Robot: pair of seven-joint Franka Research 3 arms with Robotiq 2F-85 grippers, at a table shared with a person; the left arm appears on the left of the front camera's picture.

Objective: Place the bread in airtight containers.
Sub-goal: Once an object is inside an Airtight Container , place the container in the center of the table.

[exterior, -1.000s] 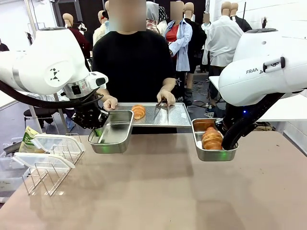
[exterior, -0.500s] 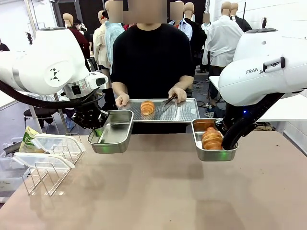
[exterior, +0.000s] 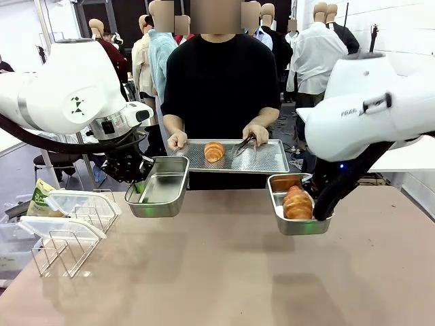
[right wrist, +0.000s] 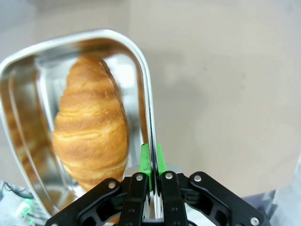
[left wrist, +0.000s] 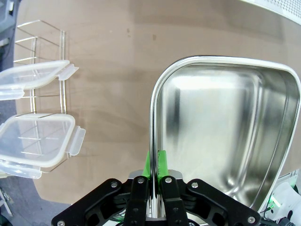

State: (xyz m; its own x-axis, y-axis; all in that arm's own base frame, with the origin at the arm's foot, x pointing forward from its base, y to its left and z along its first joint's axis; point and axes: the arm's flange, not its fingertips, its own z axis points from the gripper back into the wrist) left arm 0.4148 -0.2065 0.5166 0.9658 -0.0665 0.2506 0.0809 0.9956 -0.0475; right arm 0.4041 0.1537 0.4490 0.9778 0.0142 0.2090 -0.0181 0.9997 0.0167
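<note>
The left gripper has its jaws pinched tight on the rim of an empty steel tub near the table's far left edge, beside two plastic lids on a wire rack. The right gripper clamps the rim of a second tub above the far right side, with one croissant roll lying inside. The other roll sits on a perforated tray that a person holds just past the far edge.

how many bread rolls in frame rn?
2. One roll lies in the steel tub clamped by the right gripper; the other roll sits on the perforated tray the person holds. The other tub, held by the left gripper, holds none.
</note>
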